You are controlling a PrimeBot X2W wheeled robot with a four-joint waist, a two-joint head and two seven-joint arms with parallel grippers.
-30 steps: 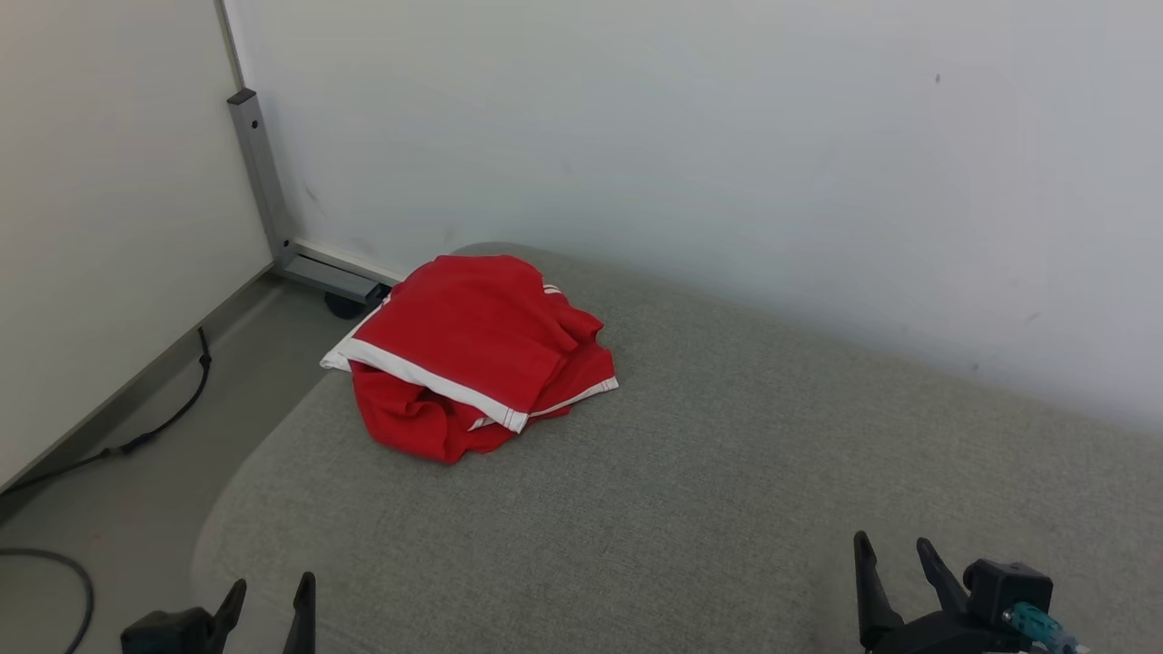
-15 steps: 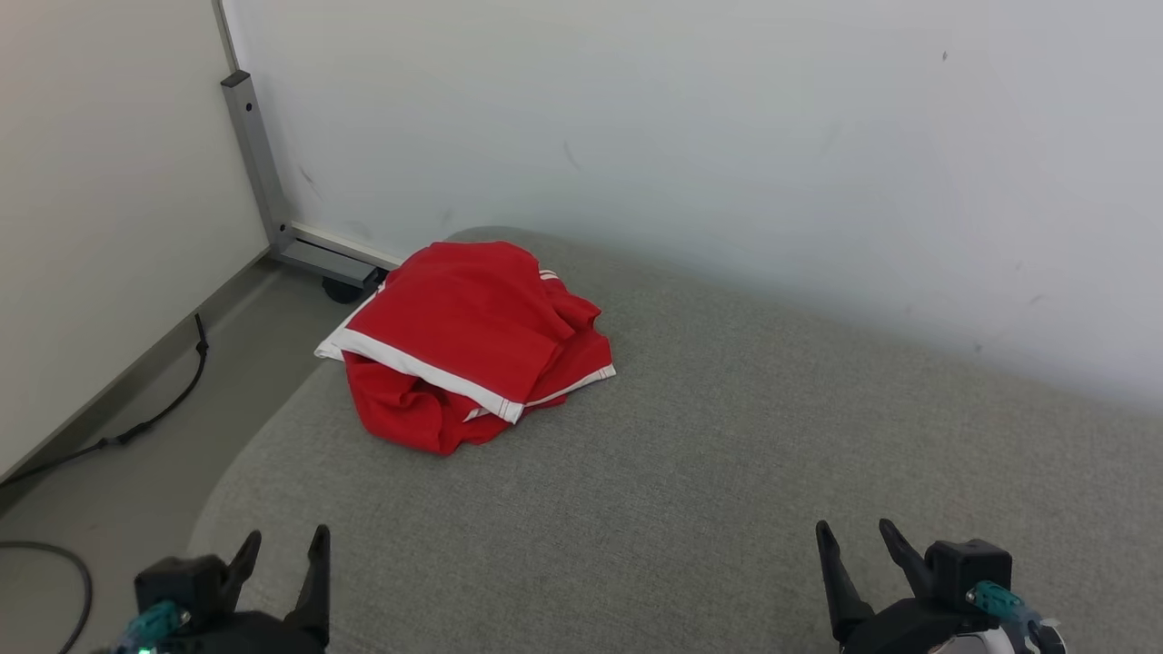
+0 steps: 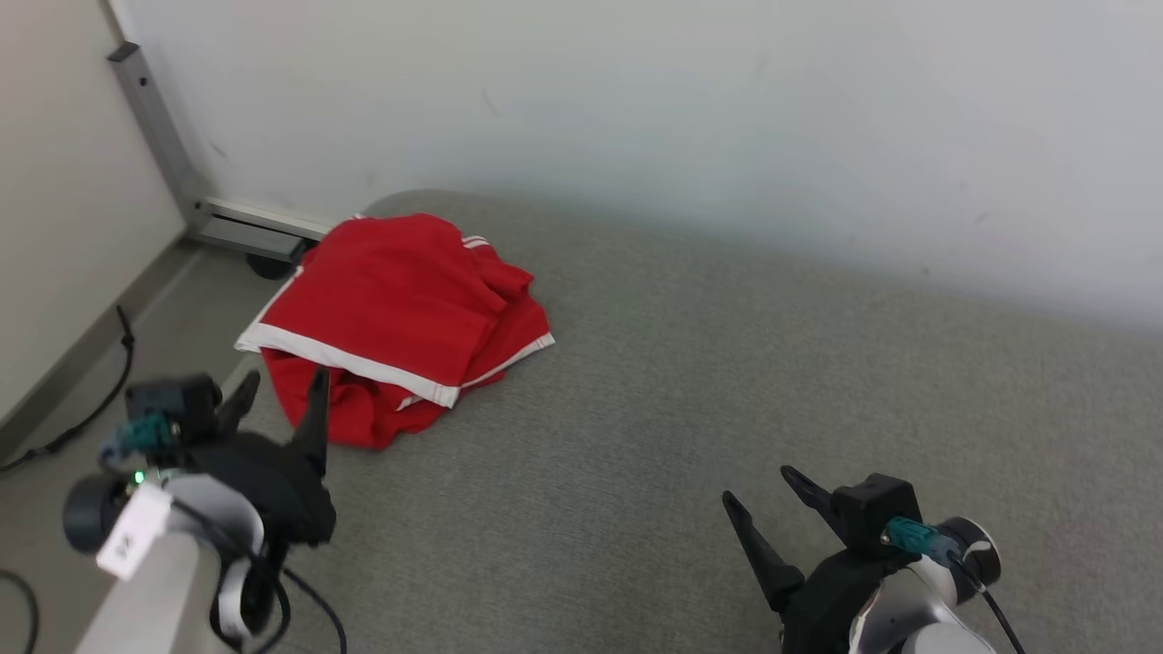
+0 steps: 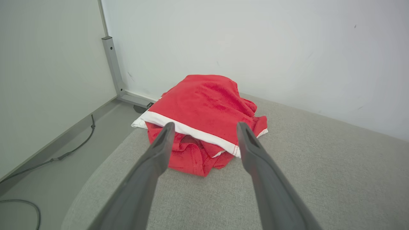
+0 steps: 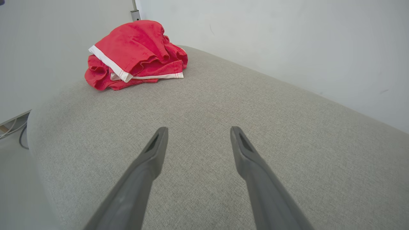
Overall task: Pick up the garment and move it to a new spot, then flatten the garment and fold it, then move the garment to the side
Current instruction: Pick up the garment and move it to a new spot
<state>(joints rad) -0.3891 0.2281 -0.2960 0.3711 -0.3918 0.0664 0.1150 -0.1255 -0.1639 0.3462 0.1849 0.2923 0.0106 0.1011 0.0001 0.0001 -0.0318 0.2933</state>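
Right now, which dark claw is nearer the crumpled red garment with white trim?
The left claw, open, just short of the red garment; the right claw, also open, is over the grey fabric cushion.

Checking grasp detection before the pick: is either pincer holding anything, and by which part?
Nothing is held. The left pincer is open, close to the red garment; the right pincer is open over the grey cushion.

Grey upholstered surface [image 3: 690,381], crumpled red garment [image 3: 391,300] near its rounded corner
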